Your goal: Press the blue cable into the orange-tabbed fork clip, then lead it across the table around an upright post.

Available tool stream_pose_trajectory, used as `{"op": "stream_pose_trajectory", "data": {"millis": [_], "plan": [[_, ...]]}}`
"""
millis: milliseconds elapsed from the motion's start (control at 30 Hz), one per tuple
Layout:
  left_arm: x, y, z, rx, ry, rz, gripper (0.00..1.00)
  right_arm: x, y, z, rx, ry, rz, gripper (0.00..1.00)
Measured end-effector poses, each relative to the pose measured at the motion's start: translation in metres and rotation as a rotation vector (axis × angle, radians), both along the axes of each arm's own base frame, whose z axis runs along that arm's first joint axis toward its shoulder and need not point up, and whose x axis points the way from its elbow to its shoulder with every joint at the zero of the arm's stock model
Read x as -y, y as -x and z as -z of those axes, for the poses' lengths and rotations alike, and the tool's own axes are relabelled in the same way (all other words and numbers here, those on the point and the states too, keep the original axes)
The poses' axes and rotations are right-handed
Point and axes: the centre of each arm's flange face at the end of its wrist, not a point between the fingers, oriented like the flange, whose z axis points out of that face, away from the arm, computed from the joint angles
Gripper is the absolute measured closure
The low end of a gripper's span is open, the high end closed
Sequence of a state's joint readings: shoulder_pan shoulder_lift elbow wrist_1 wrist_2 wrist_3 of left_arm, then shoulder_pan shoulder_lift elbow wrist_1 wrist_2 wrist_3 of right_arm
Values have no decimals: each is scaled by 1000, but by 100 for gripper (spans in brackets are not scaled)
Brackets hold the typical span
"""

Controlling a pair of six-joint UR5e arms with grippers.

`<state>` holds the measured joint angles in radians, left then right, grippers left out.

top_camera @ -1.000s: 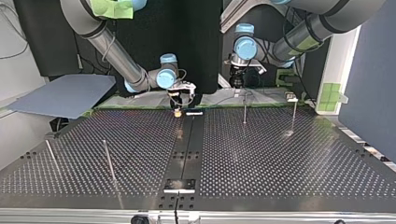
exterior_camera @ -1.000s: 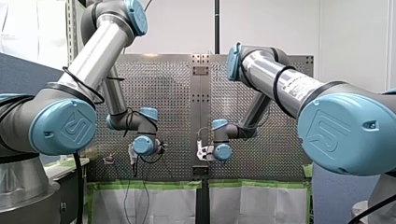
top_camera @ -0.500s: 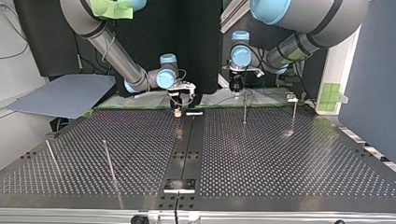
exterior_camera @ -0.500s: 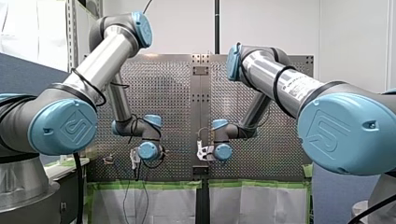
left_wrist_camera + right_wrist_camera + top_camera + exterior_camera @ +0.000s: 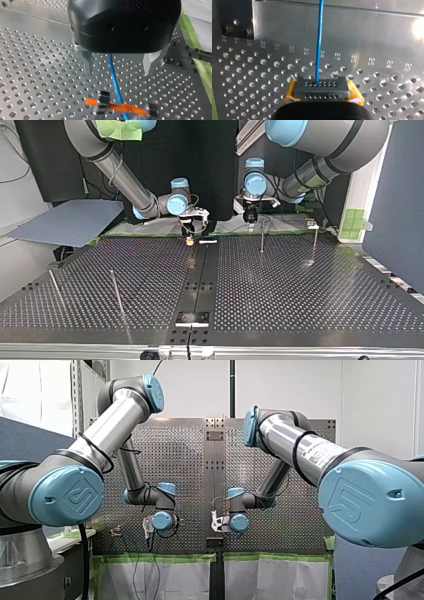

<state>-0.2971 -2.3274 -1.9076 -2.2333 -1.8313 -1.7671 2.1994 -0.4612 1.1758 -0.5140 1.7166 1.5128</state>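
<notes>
Left gripper [image 5: 118, 73] has slid to the orange-tabbed fork clip [image 5: 132, 109], fingers [image 5: 86, 60] apart astride the thin blue cable [image 5: 114, 77], poised to press; right gripper [image 5: 322, 91] clamps its end.

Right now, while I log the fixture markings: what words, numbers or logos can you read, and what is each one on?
"32 31 30 29 28 27 26 25 24 23": engraved in a row on the perforated plate, crossed by the blue cable.
Three numbers below the dark block: too blurred to read.
Printed label on my right arm: too small to read.
Embossed emblem on the blue joint caps: a sign, no legible letters.
</notes>
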Motion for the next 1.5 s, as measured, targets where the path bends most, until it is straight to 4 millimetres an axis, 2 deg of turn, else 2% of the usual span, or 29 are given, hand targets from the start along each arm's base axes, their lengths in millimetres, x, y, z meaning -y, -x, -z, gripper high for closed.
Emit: {"op": "stream_pose_trajectory", "data": {"millis": [333, 867, 933, 967, 1033, 1067, 1100, 1133, 1167, 1233, 1267, 1300, 1500], "plan": [[3, -11, -7, -1, -54, -25, 0, 3, 3, 0, 1, 1, 6, 100], [3, -11, -7, -5, -94, -30, 0, 2, 3, 0, -1, -3, 2, 100], [3, -12, -7, -2, -96, -30, 21, 2, 3, 0, -1, -3, 2, 100], [3, -12, -7, 0, -97, -30, 21, 2, 3, 0, -1, -3, 2, 100], [4, -12, -8, 9, -105, -29, 48, 2, 3, 0, -1, -3, 1, 100], [4, -13, -8, 12, -107, -30, 48, 2, 3, 0, -2, -3, 1, 100], [4, -13, -9, 15, -110, -33, 65, 2, 3, 0, -1, -3, 1, 100], [4, -13, -9, 17, -113, -38, 76, 2, 3, 0, -2, -4, 1, 100], [4, -13, -9, 18, -116, -42, 76, 2, 3, 0, -2, -4, 1, 100], [4, -12, -9, 20, -122, -49, 95, 2, 3, 0, -2, -4, 1, 100], [4, -12, -9, 20, -124, -51, 95, 2, 3, 0, -2, -4, 1, 100], [4, -12, -9, 20, -125, -52, 100, 2, 3, 0, -2, -4, 1, 100], [4, -12, -9, 21, -128, -52, 100, 2, 3, 0, -2, -4, 1, 100]]}}
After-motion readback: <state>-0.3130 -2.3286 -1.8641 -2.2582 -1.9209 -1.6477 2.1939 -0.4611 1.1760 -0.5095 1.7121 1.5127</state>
